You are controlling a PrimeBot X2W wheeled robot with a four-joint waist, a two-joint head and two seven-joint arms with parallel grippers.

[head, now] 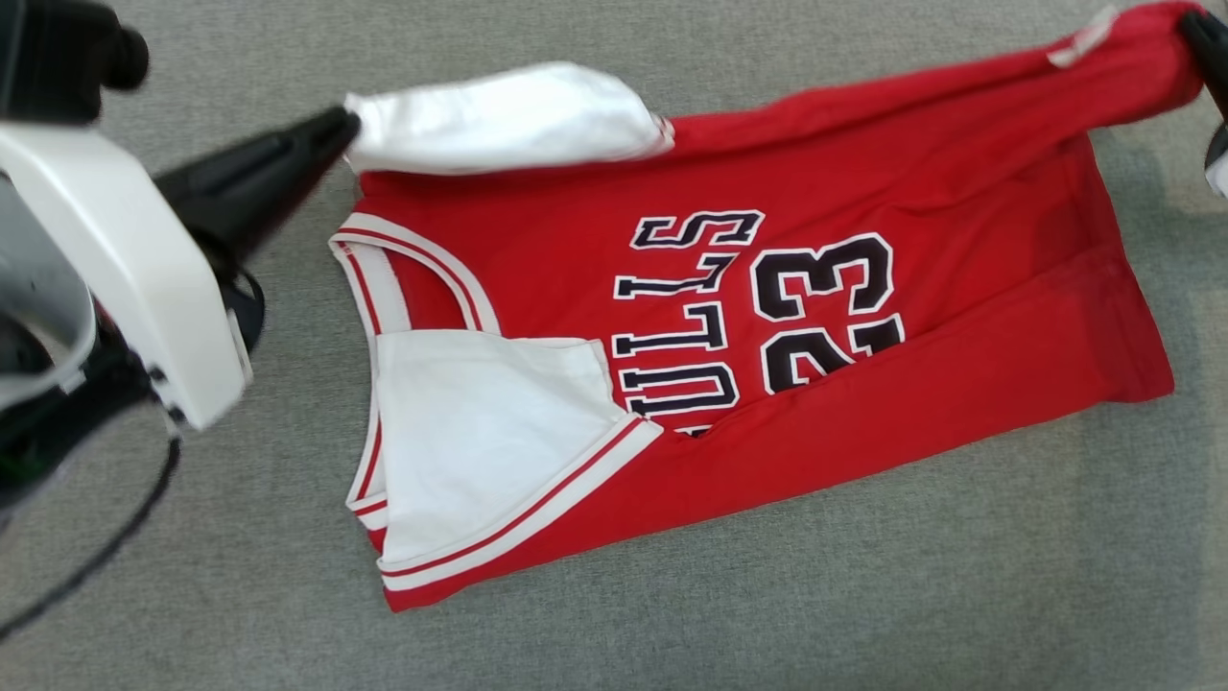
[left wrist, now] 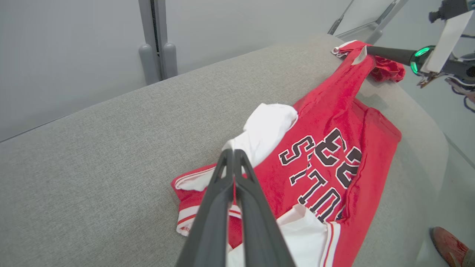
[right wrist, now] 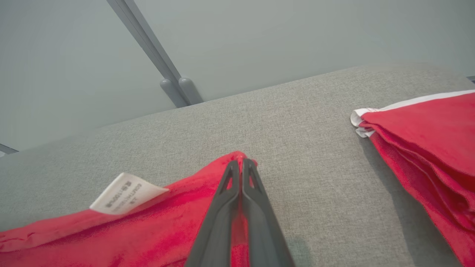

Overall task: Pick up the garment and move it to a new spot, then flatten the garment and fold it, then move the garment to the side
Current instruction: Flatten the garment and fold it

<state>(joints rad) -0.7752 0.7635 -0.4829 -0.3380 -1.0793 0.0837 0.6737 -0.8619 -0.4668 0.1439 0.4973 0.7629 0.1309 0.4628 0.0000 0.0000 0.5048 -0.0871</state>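
The garment (head: 863,384) is a red jersey with short white sleeves, white trim and dark lettering, lying mostly flat on the grey padded surface (head: 672,624). Its far long edge is lifted off the surface and stretched between my two grippers. My left gripper (head: 347,130) is at the upper left, shut on the white sleeve. In the left wrist view, the left gripper (left wrist: 233,152) pinches that cloth with its jaws together. My right gripper (head: 1199,29) is at the top right, shut on the hem corner. The right gripper (right wrist: 242,162) nips red cloth beside a white care label (right wrist: 126,193).
A layered pile of red cloth with white edging (right wrist: 426,148) lies to the right in the right wrist view. It does not belong to the same garment. A grey wall with a post (left wrist: 156,44) stands behind the surface. A person's red shoe (left wrist: 449,246) is on the floor.
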